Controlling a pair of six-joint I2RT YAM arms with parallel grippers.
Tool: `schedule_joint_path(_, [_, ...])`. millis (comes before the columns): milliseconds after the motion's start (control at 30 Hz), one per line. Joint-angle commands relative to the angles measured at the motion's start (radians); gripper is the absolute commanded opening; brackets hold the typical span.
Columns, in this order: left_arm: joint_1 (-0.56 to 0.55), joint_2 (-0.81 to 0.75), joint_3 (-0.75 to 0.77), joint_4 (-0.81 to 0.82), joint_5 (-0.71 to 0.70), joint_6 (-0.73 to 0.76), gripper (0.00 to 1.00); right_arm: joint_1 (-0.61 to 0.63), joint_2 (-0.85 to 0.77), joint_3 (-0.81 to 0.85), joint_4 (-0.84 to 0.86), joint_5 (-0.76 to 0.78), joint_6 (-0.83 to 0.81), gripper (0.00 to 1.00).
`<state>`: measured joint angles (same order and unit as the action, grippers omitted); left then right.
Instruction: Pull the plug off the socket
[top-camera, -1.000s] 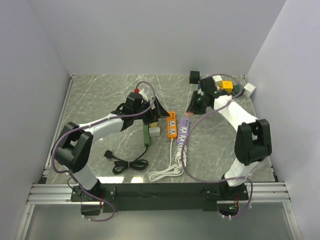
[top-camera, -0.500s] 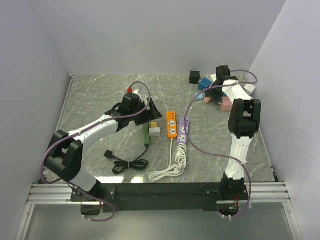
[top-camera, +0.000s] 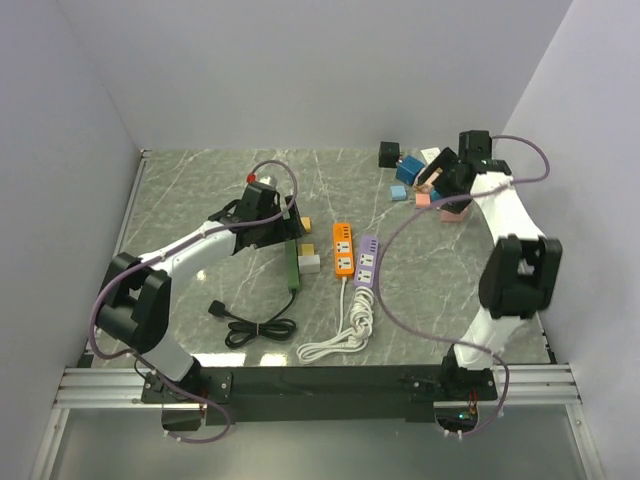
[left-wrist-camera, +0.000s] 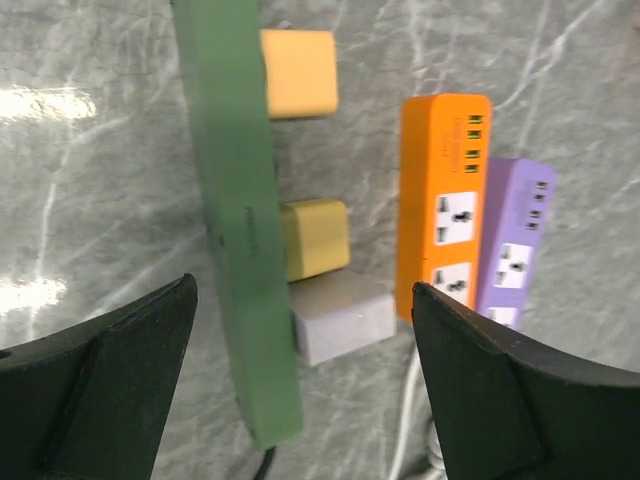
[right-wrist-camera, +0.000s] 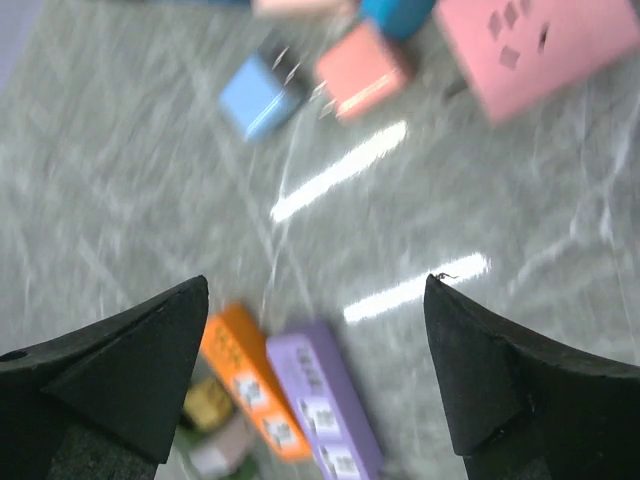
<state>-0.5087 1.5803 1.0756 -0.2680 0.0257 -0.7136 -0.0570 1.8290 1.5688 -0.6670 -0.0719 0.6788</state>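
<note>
Three blocky plugs (left-wrist-camera: 315, 240) (two yellow, one grey) sit unpulled in the long green socket strip (left-wrist-camera: 235, 200) beneath my wide-apart left pincer (left-wrist-camera: 302, 290).

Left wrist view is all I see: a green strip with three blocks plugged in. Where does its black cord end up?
Observer: From above, the black cord coils toward the arms; its plug lies loose on the table.
Operator: And the other claw?
Observer: The right claw is open and empty, far right, by some small coloured blocks.
Operator: Anything else?
Observer: A white cord lies bundled just nearer than the orange strip.
</note>
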Motion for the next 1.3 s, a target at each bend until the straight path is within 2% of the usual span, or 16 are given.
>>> schedule_joint_path(0, [-0.001, 0.024, 0.049, -0.026, -0.023, 0.077, 0.94, 0.046, -0.184, -0.128, 0.023, -0.078, -0.093, 0.95])
schedule_joint_path(133, [-0.001, 0.096, 0.060, -0.030, -0.061, 0.111, 0.93, 0.135, -0.292, -0.274, 0.053, -0.117, -0.140, 0.95])
schedule_joint_path(267, [-0.001, 0.154, 0.083, -0.005, -0.076, 0.117, 0.92, 0.268, -0.310, -0.311, 0.090, -0.091, -0.142, 0.94])
schedule_joint_path(367, [-0.001, 0.205, 0.115, -0.004, -0.095, 0.129, 0.89, 0.305, -0.289, -0.308, 0.118, -0.111, -0.122, 0.94])
schedule_joint_path(400, [-0.002, 0.216, 0.118, 0.003, -0.090, 0.143, 0.86, 0.319, -0.277, -0.305, 0.127, -0.126, -0.124, 0.94])
schedule_joint_path(500, [-0.001, 0.250, 0.126, 0.022, -0.070, 0.169, 0.69, 0.339, -0.249, -0.279, 0.152, -0.172, -0.137, 0.92])
schedule_joint_path(533, [0.001, 0.256, 0.122, 0.030, -0.064, 0.172, 0.58, 0.348, -0.225, -0.264, 0.162, -0.186, -0.140, 0.92])
schedule_joint_path(600, [0.007, 0.268, 0.107, 0.052, -0.040, 0.175, 0.44, 0.355, -0.197, -0.239, 0.181, -0.241, -0.153, 0.91])
schedule_joint_path(633, [0.010, 0.271, 0.096, 0.059, -0.035, 0.174, 0.30, 0.359, -0.165, -0.216, 0.190, -0.265, -0.154, 0.91])
schedule_joint_path(700, [0.024, 0.271, 0.069, 0.079, -0.005, 0.169, 0.18, 0.365, -0.119, -0.193, 0.216, -0.324, -0.150, 0.90])
schedule_joint_path(733, [0.029, 0.267, 0.060, 0.087, 0.005, 0.167, 0.08, 0.373, -0.103, -0.175, 0.240, -0.341, -0.150, 0.89])
schedule_joint_path(800, [0.042, 0.257, 0.024, 0.099, 0.022, 0.170, 0.01, 0.381, -0.074, -0.158, 0.268, -0.383, -0.134, 0.89])
schedule_joint_path(900, [0.068, 0.233, -0.019, 0.128, 0.081, 0.169, 0.00, 0.393, 0.005, -0.135, 0.331, -0.457, -0.098, 0.89])
schedule_joint_path(1033, [0.122, 0.152, -0.110, 0.213, 0.229, 0.126, 0.01, 0.414, 0.075, -0.115, 0.438, -0.528, -0.051, 0.89])
schedule_joint_path(1267, [0.133, 0.064, -0.134, 0.260, 0.355, 0.097, 0.01, 0.464, 0.191, -0.021, 0.467, -0.562, -0.024, 0.89])
